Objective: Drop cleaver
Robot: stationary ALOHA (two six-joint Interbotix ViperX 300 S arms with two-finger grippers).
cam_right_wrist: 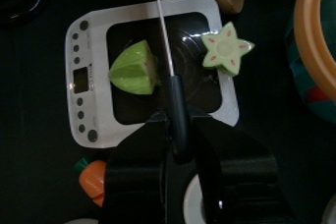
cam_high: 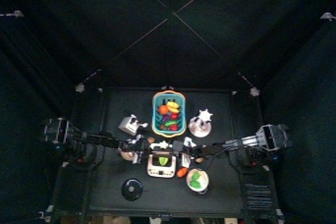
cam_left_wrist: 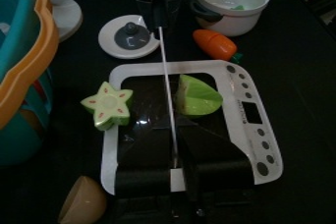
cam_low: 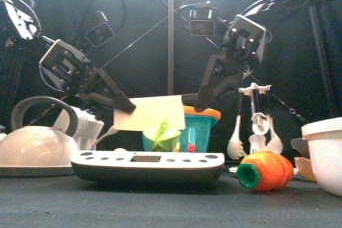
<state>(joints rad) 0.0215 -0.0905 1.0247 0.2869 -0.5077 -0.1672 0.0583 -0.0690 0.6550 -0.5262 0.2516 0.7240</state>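
Observation:
The cleaver (cam_low: 152,113) has a pale flat blade and a dark handle. It hangs upright above the white scale (cam_low: 147,165), between my two grippers. The wrist views show it edge-on as a thin line (cam_left_wrist: 168,100) (cam_right_wrist: 160,31). My left gripper (cam_left_wrist: 178,174) is shut on the blade's end and shows in the front view (cam_low: 123,105). My right gripper (cam_right_wrist: 178,154) is shut on the dark handle (cam_right_wrist: 175,115) and shows in the front view (cam_low: 202,96). A star-shaped slice (cam_left_wrist: 108,105) and a green wedge (cam_left_wrist: 199,95) lie on the scale (cam_left_wrist: 252,100) below the blade.
A teal basket with an orange rim (cam_high: 170,113) stands behind the scale. A kettle (cam_low: 40,142) is at the left. An orange carrot-like toy (cam_low: 263,172), a white bowl (cam_low: 323,152) and hanging white utensils (cam_low: 257,122) are at the right. A black disc (cam_high: 132,189) lies near the front.

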